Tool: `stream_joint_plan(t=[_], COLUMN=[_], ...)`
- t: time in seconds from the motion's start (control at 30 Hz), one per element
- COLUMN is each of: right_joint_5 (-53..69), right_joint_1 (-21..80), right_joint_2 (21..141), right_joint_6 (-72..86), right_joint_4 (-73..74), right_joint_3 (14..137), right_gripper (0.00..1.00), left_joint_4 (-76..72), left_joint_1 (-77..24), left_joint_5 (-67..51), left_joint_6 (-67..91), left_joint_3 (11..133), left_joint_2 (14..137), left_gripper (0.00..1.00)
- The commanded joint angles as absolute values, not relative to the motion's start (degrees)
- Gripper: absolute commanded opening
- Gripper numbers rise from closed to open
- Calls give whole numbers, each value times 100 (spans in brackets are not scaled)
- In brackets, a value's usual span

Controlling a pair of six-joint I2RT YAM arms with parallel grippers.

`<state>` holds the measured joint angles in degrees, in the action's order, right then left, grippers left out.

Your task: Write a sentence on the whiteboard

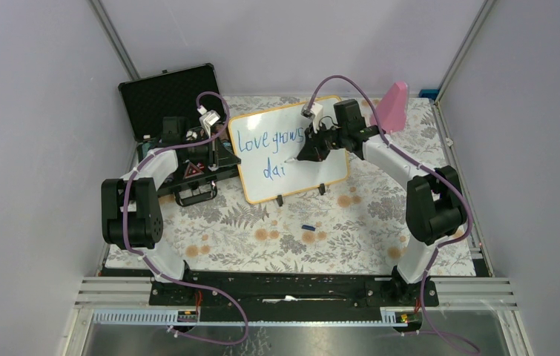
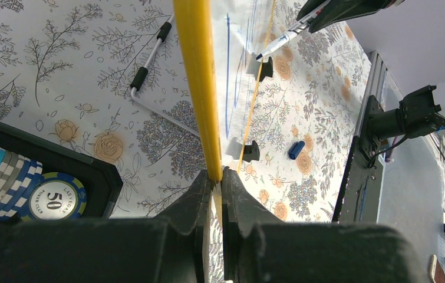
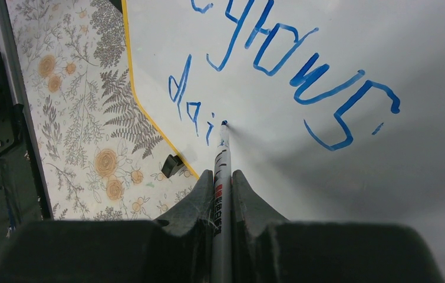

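The whiteboard (image 1: 291, 170) stands tilted on two small black feet at the table's middle back, with an orange-yellow rim (image 2: 199, 88). Blue marker words on it read "Love grows" with "dai" (image 1: 273, 170) below, also in the right wrist view (image 3: 193, 112). My left gripper (image 2: 216, 177) is shut on the board's left rim. My right gripper (image 3: 223, 177) is shut on a white marker (image 3: 222, 159) whose blue tip touches the board just right of "dai". The marker also shows in the left wrist view (image 2: 279, 42).
An open black poker chip case (image 1: 169, 93) with chips (image 2: 55, 200) sits at the left back. A blue marker cap (image 1: 308, 227) lies on the flowered tablecloth in front of the board. A pink object (image 1: 392, 104) stands at the back right.
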<state>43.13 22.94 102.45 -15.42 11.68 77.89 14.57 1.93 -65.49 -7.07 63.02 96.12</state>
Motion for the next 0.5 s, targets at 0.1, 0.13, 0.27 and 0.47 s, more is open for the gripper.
stream_joint_plan(t=[0.1,0.13,0.27,0.47], right_joint_5=[4291,4289,4297,4307], right_joint_1=[2365,2357,2369,2368], right_joint_2=[10140,10124,10088,10048], right_joint_6=[-1659,-1665,-1685,-1717], right_joint_4=[1021,1025,1026,1027], right_joint_3=[7621,7600,7523,7408], right_gripper=[0,0,0,0], left_joint_4=[1278,1283,1279,1280], left_joint_1=[179,176,181,176], left_joint_5=[-6487,-6490,-6500,-6493], left_joint_6=[-967,-965,-963,-967], left_joint_3=[6565,6562,6565,6565], left_joint_2=[9615,9622,9615,9608], left_gripper=[0,0,0,0])
